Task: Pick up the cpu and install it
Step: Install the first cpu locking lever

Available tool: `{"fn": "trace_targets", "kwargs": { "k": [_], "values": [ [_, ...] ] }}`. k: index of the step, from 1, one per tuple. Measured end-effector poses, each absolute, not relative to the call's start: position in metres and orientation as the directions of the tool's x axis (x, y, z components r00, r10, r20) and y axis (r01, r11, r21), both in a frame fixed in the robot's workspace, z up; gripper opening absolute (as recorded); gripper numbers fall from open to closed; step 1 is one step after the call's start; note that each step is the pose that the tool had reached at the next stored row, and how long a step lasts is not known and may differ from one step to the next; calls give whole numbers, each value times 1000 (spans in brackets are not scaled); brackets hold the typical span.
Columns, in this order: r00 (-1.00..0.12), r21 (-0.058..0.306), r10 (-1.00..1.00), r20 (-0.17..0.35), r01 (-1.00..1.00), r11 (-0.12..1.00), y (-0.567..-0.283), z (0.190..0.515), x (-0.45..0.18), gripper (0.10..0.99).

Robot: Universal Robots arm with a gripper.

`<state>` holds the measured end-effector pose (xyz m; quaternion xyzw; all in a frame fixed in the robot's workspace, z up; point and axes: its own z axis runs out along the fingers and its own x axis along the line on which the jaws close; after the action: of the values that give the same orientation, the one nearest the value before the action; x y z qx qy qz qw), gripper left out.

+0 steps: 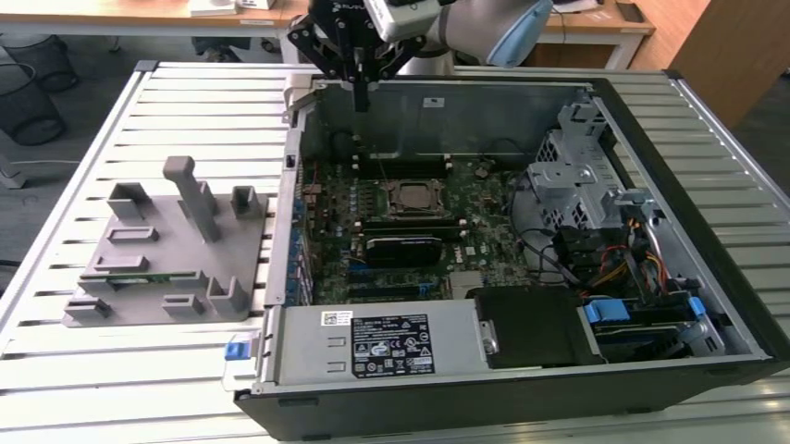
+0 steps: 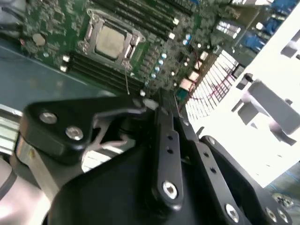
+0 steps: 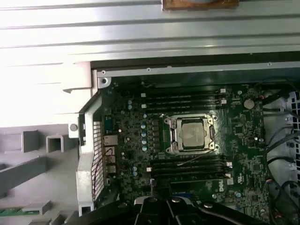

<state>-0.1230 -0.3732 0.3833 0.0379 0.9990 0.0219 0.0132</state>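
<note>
The cpu (image 3: 193, 133) sits in the motherboard socket (image 3: 171, 136), centre of the first wrist view, so installation looks done. The gripper (image 1: 359, 88), fingers together and empty, hangs at the exterior view's top centre above the computer case (image 1: 691, 277).

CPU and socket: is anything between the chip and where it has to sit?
No. The cpu already lies inside the socket frame on the motherboard. The gripper hangs above the motherboard, nothing visible between.

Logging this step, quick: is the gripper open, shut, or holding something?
Gripper: shut, holding nothing, raised over the motherboard; the cpu sits in the motherboard socket.
</note>
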Motion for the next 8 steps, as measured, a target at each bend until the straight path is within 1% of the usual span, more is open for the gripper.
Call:
{"fn": "trace_targets", "kwargs": {
  "k": [8],
  "values": [
    [-997, 44, 76, -24, 75, 996, -374, 383, -123, 106]
  ]
}}
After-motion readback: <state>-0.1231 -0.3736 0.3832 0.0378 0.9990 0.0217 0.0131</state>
